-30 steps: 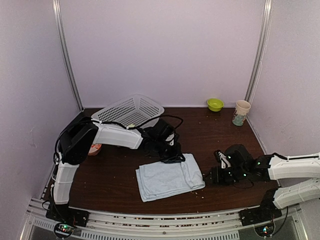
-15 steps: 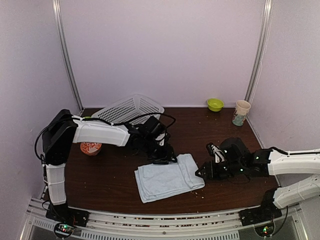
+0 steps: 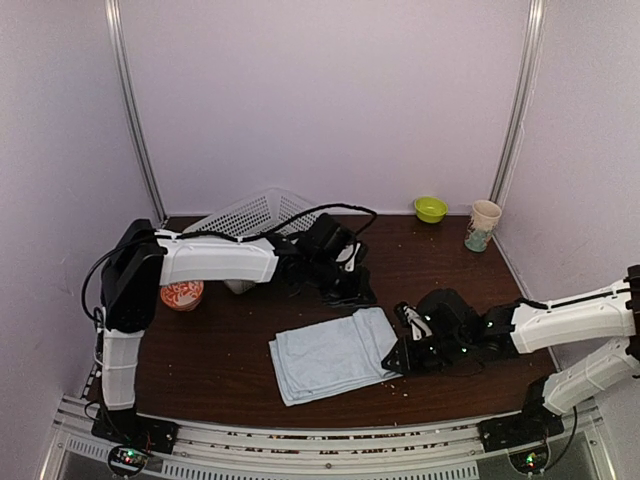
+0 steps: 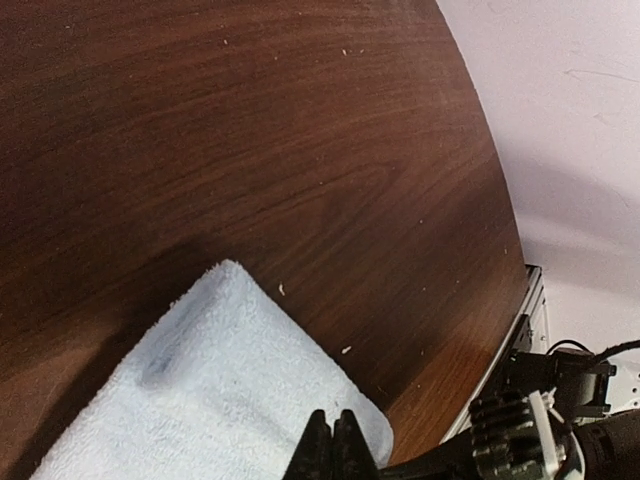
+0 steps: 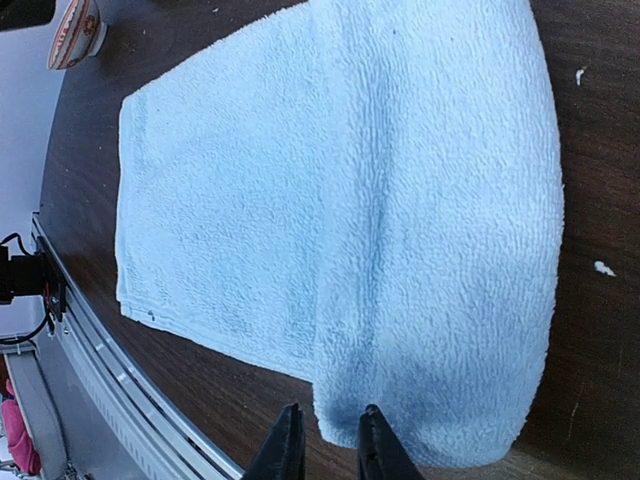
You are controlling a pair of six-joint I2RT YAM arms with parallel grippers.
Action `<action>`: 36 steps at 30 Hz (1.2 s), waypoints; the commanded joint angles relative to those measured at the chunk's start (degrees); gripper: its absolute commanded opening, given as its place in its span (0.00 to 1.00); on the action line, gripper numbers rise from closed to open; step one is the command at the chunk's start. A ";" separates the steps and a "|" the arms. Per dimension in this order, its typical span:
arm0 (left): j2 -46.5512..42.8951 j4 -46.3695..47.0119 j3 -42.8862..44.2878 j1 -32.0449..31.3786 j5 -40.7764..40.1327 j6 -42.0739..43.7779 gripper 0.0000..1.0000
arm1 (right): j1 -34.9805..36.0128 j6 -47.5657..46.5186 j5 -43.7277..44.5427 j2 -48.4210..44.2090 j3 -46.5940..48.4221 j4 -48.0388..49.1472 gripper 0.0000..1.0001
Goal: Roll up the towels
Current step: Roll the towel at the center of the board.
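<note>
**Right gripper reaches the folded end as the left backs off**

The pale blue towel (image 3: 335,355) lies on the desk (image 3: 215,350), mostly flat, with its right end doubled over into a soft fold – the start of a roll, by my reading. A second ago the left gripper (image 4: 334,445) sat on the towel's far edge. Now it has drawn back behind that edge, its jaws pressed fully together, and no cloth shows between them. Over the same second the right gripper (image 5: 330,410) has slid in from the towel's right and now straddles the near corner of the fold. Its jaws are narrow, with the cloth edge between them, but I cannot tell whether they actually clamp it.

That suggests a handover: the right arm is taking the fold to turn it further along the towel. Rolling has barely begun, and no second towel can be made out.

The desk is dark wood-grain with a few pale crumbs near the towel. Behind the towel stands a white mesh basket (image 3: 250,212). To the towel's left is a small red-patterned bowl (image 3: 181,295). Well behind it to the right stand a green bowl (image 3: 431,208) and a paper cup (image 3: 484,225). Plain lilac walls (image 3: 330,100) close in the space.
</note>
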 commanded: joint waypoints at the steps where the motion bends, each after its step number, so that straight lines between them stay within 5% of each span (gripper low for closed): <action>1: 5.28 1.93 2.91 0.20 1.81 -0.30 0.00 | 0.75 0.53 0.22 2.79 0.11 2.68 0.19; 18: 8.60 4.65 -6.58 2.35 2.44 -3.07 0.00 | 4.10 1.66 -0.69 8.65 0.47 1.87 0.19; 22: 6.25 5.36 -6.76 2.35 3.16 -0.91 0.02 | 4.13 -0.51 0.96 2.94 3.13 -3.14 0.39; 27: 2.72 3.46 -5.94 2.35 3.69 0.42 0.29 | 3.32 -2.89 5.23 -4.74 6.97 -10.35 0.55; 33: -4.15 3.56 -7.79 2.20 3.26 -0.02 0.42 | -0.72 -3.13 11.03 -11.60 6.07 -14.33 0.83; 36: -8.81 2.10 -9.75 2.18 0.75 0.22 0.47 | -5.36 -1.83 9.77 -14.42 0.84 -9.85 0.87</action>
